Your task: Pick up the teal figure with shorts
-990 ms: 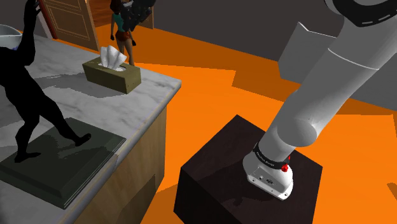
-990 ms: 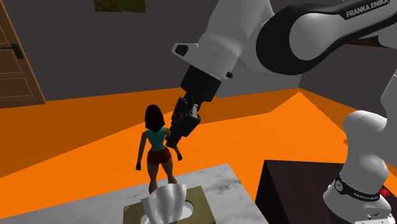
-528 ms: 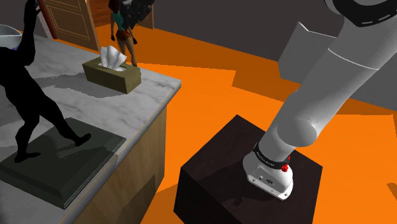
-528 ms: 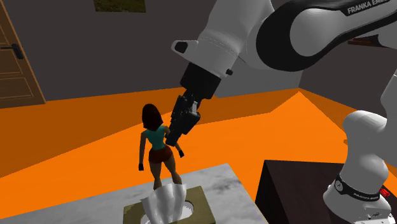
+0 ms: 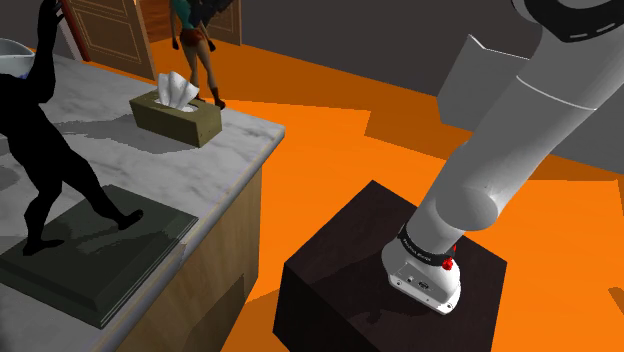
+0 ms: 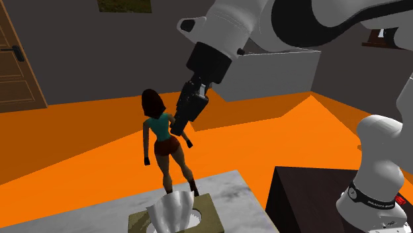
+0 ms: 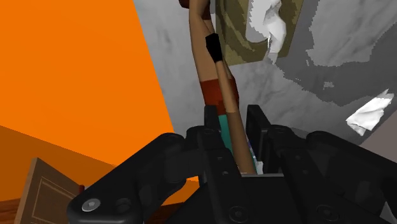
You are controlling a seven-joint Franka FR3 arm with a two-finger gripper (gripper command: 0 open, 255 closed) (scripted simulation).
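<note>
Stand: the dark box (image 5: 395, 270) is seen nearest in the shoulder view, with the white arm (image 5: 520, 130) bolted on top so that the worktop can be reached across.
Black statue: a striding black statue (image 5: 40, 150) is carried on a dark base (image 5: 90, 260) at the near end, well apart from the grasp.
Worktop: a marbled grey worktop (image 5: 235, 140) is shown, its far corner being where the work is done.
Tissue box: an olive tissue box (image 5: 180, 115) with a white tissue pulled up is set just beside the figure's feet.
Figure: the figure (image 6: 162, 136), in a teal top and reddish-brown shorts, is held tilted over the far edge; its feet appear at or barely clear of the marble, and contact cannot be told.
End effector: the end effector (image 6: 177, 126) is closed narrowly on the torso, probably chosen as the firmest part, with the legs left hanging.
Beyond: an orange floor (image 5: 330, 100) and a wooden door (image 5: 105, 25) are seen.
</note>
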